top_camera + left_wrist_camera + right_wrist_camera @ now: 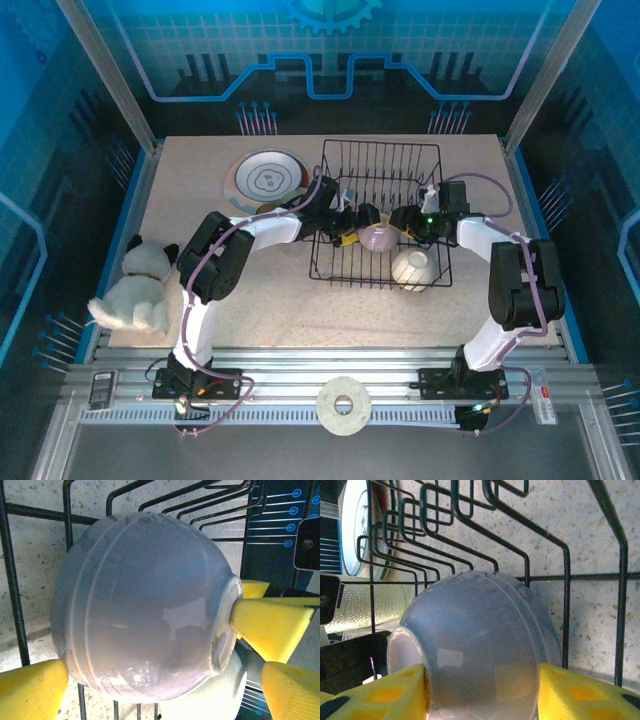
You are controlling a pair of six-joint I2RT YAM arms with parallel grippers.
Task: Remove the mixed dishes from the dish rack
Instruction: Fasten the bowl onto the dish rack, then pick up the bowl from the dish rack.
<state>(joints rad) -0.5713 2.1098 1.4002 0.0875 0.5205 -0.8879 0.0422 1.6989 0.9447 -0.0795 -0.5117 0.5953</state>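
Grasp step on the lavender bowl inside the dish rack. Right tool partly closed, pads against foot ring and flank. Left tool spread wide around the same bowl, gripping nothing. Next: verify grip, lift clear of the prongs, carry to the desk. Sits upside down, tilted, foot ring facing up.

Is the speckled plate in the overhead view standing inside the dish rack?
No, the speckled plate lies flat on the table, to the left of the dish rack.
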